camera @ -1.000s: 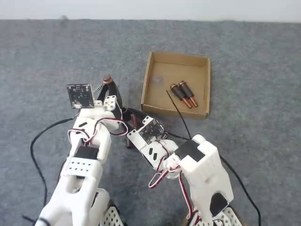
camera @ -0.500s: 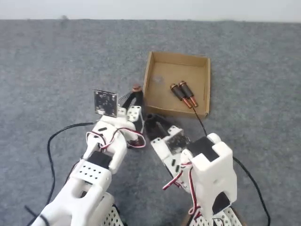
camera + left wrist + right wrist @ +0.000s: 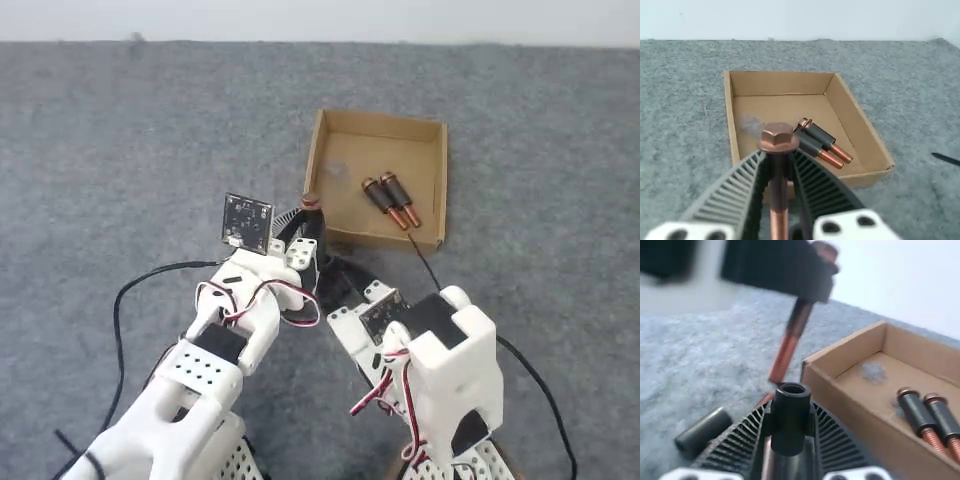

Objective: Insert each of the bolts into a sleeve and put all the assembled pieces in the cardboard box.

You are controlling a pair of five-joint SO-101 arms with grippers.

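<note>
My left gripper [image 3: 779,156] is shut on a copper bolt [image 3: 778,142], head up. In the high view this bolt [image 3: 310,203] stands by the near left corner of the cardboard box [image 3: 318,160]. My right gripper [image 3: 790,416] is shut on a black sleeve [image 3: 790,410], held upright with its open mouth up. The bolt [image 3: 790,335] hangs tilted above it, its tip just beside the sleeve's mouth. In the high view the right gripper [image 3: 335,275] sits close under the left gripper [image 3: 305,222]. Two assembled pieces [image 3: 391,203] lie in the box.
A loose black sleeve [image 3: 702,432] lies on the grey carpet [image 3: 120,130] near my right gripper. The box wall [image 3: 840,375] stands just past the held sleeve. A black cable [image 3: 425,262] runs from the right arm toward the box's near edge.
The left arm has carried the bolt to the right, toward the box's near left corner. The right arm has shifted right too, and the two grippers now sit close together.
</note>
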